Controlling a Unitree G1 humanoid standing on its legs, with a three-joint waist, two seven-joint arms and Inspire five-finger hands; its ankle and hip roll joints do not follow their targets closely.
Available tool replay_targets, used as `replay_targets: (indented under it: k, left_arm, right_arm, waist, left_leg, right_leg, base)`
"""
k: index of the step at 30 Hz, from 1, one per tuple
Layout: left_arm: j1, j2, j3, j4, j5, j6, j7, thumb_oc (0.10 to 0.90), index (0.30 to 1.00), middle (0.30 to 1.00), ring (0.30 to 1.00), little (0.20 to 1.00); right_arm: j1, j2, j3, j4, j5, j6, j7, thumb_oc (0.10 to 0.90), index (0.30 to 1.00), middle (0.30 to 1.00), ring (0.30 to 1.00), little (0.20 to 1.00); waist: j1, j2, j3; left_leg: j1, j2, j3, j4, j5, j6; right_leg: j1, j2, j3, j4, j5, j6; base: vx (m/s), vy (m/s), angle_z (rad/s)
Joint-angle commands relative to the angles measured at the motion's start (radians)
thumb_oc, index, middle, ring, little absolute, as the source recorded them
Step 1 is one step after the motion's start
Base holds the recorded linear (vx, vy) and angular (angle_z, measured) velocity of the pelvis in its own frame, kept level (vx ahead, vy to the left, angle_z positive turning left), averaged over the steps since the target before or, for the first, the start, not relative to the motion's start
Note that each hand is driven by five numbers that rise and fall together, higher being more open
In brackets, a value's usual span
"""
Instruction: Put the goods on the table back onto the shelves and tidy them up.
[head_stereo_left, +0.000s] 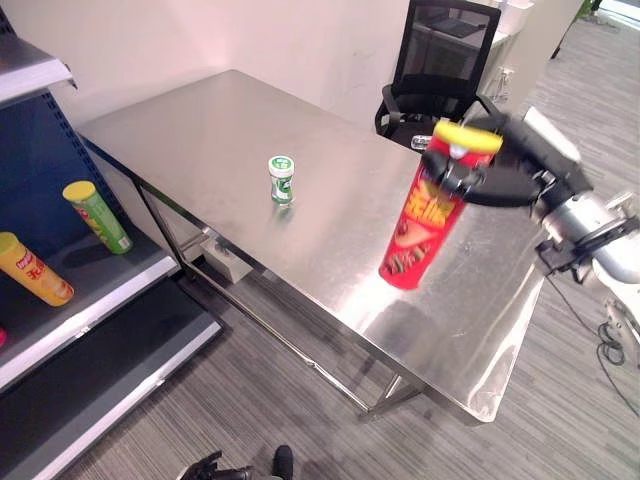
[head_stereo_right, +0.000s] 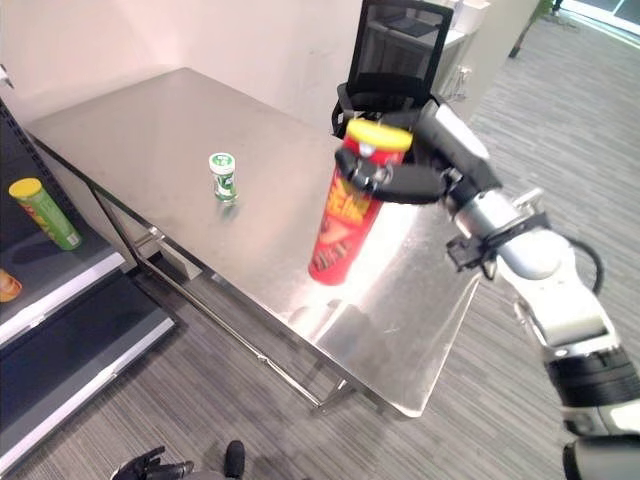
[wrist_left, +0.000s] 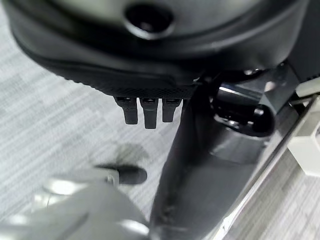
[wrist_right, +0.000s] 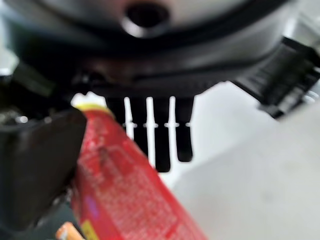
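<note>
A tall red chip can with a yellow lid leans over the steel table near its right front part. My right hand is shut on its top, thumb on one side and fingers on the other. The right wrist view has the can between thumb and fingers. I cannot tell whether its base touches the table. A small green-and-white jar stands upright mid-table, well left of the can. My left hand hangs low by the floor, fingers relaxed and holding nothing.
A blue shelf unit stands at the left, with a green can and a yellow can standing on one shelf. A black office chair sits behind the table's far edge. Grey carpet lies between table and shelves.
</note>
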Motion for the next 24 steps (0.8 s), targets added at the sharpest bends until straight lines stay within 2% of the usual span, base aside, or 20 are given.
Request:
replay_targets:
  k: [1,4,7,8,10,11,12,13,15,16,18,20,21,22,23,24]
  left_arm:
    - [-0.037,0.037,-0.091,0.019,0.019,-0.024,0.023,0.800,0.900,0.900,0.900,0.900]
    - [-0.043,0.037,-0.085,0.021,0.012,-0.026,0.034,0.800,0.900,0.900,0.900,0.900]
    - [-0.043,0.037,-0.085,0.021,0.012,-0.026,0.034,0.800,0.900,0.900,0.900,0.900]
    - [-0.046,0.028,-0.079,0.024,0.006,-0.026,0.044,0.800,0.900,0.900,0.900,0.900]
    - [-0.046,0.028,-0.078,0.024,0.006,-0.026,0.044,0.800,0.900,0.900,0.900,0.900]
    - [-0.042,0.016,-0.074,0.016,0.009,-0.030,0.043,0.800,0.900,0.900,0.900,0.900]
    - [-0.040,0.017,-0.066,0.015,0.015,-0.030,0.045,0.800,0.900,0.900,0.900,0.900]
    - [-0.042,0.017,-0.061,0.014,0.013,-0.031,0.046,0.800,0.900,0.900,0.900,0.900]
    - [-0.039,0.016,-0.050,0.005,0.013,-0.037,0.046,0.800,0.900,0.900,0.900,0.900]
    - [-0.036,0.011,-0.052,-0.007,0.017,-0.040,0.046,0.800,0.900,0.900,0.900,0.900]
    - [-0.034,0.009,-0.053,-0.009,0.021,-0.040,0.049,0.800,0.900,0.900,0.900,0.900]
    - [-0.027,0.003,-0.055,-0.012,0.028,-0.039,0.051,0.800,0.900,0.900,0.900,0.900]
    - [-0.023,-0.001,-0.054,-0.016,0.029,-0.038,0.050,0.800,0.900,0.900,0.900,0.900]
    - [-0.022,-0.004,-0.058,-0.017,0.044,-0.036,0.042,0.800,0.900,0.900,0.900,0.900]
    - [-0.021,-0.003,-0.059,-0.018,0.044,-0.036,0.042,0.800,0.900,0.900,0.900,0.900]
    - [-0.022,-0.005,-0.062,-0.018,0.051,-0.035,0.039,0.800,0.900,0.900,0.900,0.900]
  right_arm:
    - [-0.228,-0.024,-0.050,-0.055,0.030,-0.178,-0.169,0.400,0.300,0.300,0.300,0.300]
    - [-0.263,0.010,-0.055,-0.085,0.022,-0.200,-0.192,0.400,0.300,0.300,0.300,0.300]
    - [-0.263,0.010,-0.054,-0.085,0.022,-0.200,-0.192,0.400,0.300,0.300,0.300,0.300]
    - [-0.289,0.039,-0.060,-0.127,-0.004,-0.215,-0.213,0.400,0.300,0.300,0.300,0.300]
    - [-0.289,0.039,-0.060,-0.127,-0.005,-0.215,-0.214,0.400,0.300,0.300,0.300,0.300]
    - [-0.280,0.063,-0.062,-0.160,-0.037,-0.218,-0.223,0.400,0.300,0.300,0.300,0.300]
    - [-0.273,0.070,-0.059,-0.186,-0.063,-0.209,-0.221,0.400,0.300,0.300,0.300,0.300]
    - [-0.271,0.085,-0.056,-0.202,-0.062,-0.209,-0.215,0.400,0.300,0.300,0.300,0.300]
    - [-0.257,0.098,-0.044,-0.235,-0.101,-0.199,-0.206,0.400,0.300,0.300,0.300,0.300]
    - [-0.250,0.104,-0.031,-0.250,-0.122,-0.191,-0.191,0.400,0.300,0.300,0.300,0.300]
    - [-0.251,0.114,-0.021,-0.254,-0.127,-0.186,-0.186,0.400,0.300,0.300,0.300,0.300]
    - [-0.256,0.139,0.017,-0.264,-0.132,-0.171,-0.161,0.400,0.300,0.300,0.300,0.300]
    - [-0.261,0.136,0.027,-0.276,-0.142,-0.165,-0.153,0.400,0.300,0.300,0.300,0.300]
    - [-0.246,0.139,0.031,-0.287,-0.169,-0.157,-0.141,0.400,0.300,0.300,0.300,0.300]
    - [-0.242,0.139,0.029,-0.290,-0.170,-0.156,-0.141,0.400,0.300,0.300,0.300,0.300]
    - [-0.235,0.145,0.026,-0.290,-0.190,-0.153,-0.146,0.400,0.300,0.300,0.300,0.300]
  waist:
    - [0.064,0.016,-0.048]
    - [0.083,0.024,-0.029]
    - [0.081,0.024,-0.031]
    - [0.102,0.038,0.004]
    - [0.098,0.038,0.002]
    - [0.084,0.026,0.018]
    - [0.076,0.017,0.012]
    - [0.069,0.016,0.005]
    - [0.049,0.028,-0.013]
    - [0.033,0.045,-0.036]
    - [0.028,0.054,-0.042]
    - [0.019,0.074,-0.055]
    - [0.009,0.080,-0.059]
    - [0.010,0.089,-0.063]
    - [0.011,0.087,-0.064]
    - [0.015,0.090,-0.064]
  left_leg:
    - [0.034,0.164,0.010,-0.028,0.030,-0.156]
    - [0.007,0.178,-0.020,-0.028,0.066,-0.169]
    - [0.004,0.178,-0.022,-0.028,0.067,-0.169]
    - [-0.046,0.181,-0.021,0.001,0.104,-0.178]
    - [-0.051,0.180,-0.025,0.002,0.104,-0.178]
    - [-0.051,0.220,0.093,0.108,0.059,-0.147]
    - [-0.033,0.248,0.095,0.189,0.014,-0.144]
    - [0.002,0.280,0.095,0.219,-0.009,-0.156]
    - [0.110,0.345,0.105,0.230,-0.007,-0.178]
    - [0.178,0.376,0.107,0.214,0.009,-0.196]
    - [0.202,0.380,0.102,0.203,0.010,-0.204]
    - [0.228,0.352,0.081,0.162,-0.030,-0.208]
    - [0.233,0.341,0.108,0.120,-0.053,-0.200]
    - [0.234,0.318,0.154,0.075,-0.110,-0.186]
    - [0.235,0.314,0.155,0.074,-0.112,-0.182]
    - [0.237,0.295,0.169,0.045,-0.140,-0.175]
  right_leg:
    - [0.022,0.021,-0.024,0.006,-0.051,0.018]
    - [0.018,0.041,-0.029,0.006,-0.059,0.003]
    - [0.016,0.042,-0.030,0.006,-0.059,0.003]
    - [0.011,0.042,-0.057,0.006,-0.057,-0.004]
    - [0.009,0.042,-0.060,0.006,-0.057,-0.004]
    - [-0.023,0.003,-0.110,0.006,-0.031,-0.014]
    - [-0.033,-0.016,-0.131,0.006,-0.019,-0.016]
    - [-0.031,-0.022,-0.131,0.006,-0.031,-0.013]
    - [-0.042,-0.042,-0.172,0.006,-0.015,-0.001]
    - [-0.058,-0.065,-0.206,0.010,0.001,0.012]
    - [-0.068,-0.076,-0.220,0.011,0.013,0.021]
    - [-0.096,-0.110,-0.236,0.018,0.052,0.047]
    - [-0.106,-0.128,-0.241,0.023,0.076,0.061]
    - [-0.115,-0.174,-0.262,0.039,0.107,0.083]
    - [-0.116,-0.179,-0.261,0.041,0.110,0.086]
    - [-0.119,-0.207,-0.277,0.050,0.128,0.099]
  base:
    - [-0.12,-0.101,0.62]
    - [-0.11,-0.091,0.24]
    - [-0.09,-0.035,0.33]
    - [-0.22,-0.075,0.08]
    - [-0.24,-0.039,0.33]
    - [-0.35,0.042,0.61]
    - [-0.34,0.044,0.86]
    - [-0.14,0.129,1.15]
    - [-0.11,0.216,1.03]
    - [-0.08,0.211,0.47]
    - [-0.10,0.215,0.68]
    - [-0.15,0.289,0.86]
    - [-0.17,0.403,0.77]
    - [-0.12,0.326,0.67]
    - [-0.12,0.340,0.57]
    - [-0.14,0.401,1.05]
